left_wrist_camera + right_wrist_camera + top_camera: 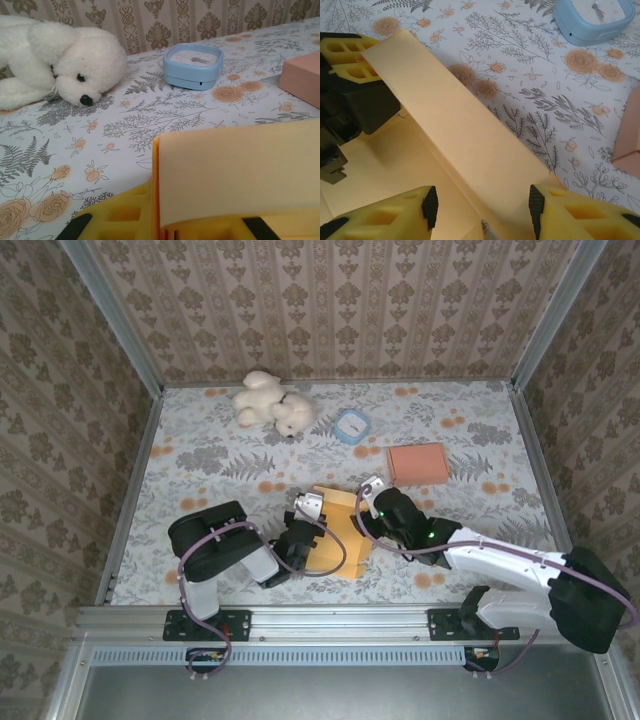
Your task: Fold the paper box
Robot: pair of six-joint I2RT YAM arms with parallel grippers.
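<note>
Paper box (333, 515), orange-yellow, lies on the bench (220, 455) near the front centre, between the two grippers. One long flap (455, 125) is raised upright and the rest is flat.

Bench has a floral-print cover and patterned walls on three sides.

Right arm reaches in from near right. Right gripper (372, 490) is at the box's right end. In the right wrist view its jaws are wide, with yellow fingers (427, 207) well apart. The near end of the flap runs between them, closer to one finger; cannot tell if it touches.

Left arm reaches in from near left. Left gripper (312, 502) is at the box's left end. Its jaws are narrow and pinch the flap's left end, with yellow pads (350, 60) on both sides of the paper. The left wrist view shows the flap face-on at lower right, with a pad just beside it.

White plush toy (272, 405) lies on its side at far left-centre, well apart from the box.

Pink box (418, 463) is closed. It sits right of centre, beyond the right gripper and apart from the paper box.

Blue case (352, 426) is small and rounded-square with a pale top. It stands between the plush toy and the pink box, touching neither.
</note>
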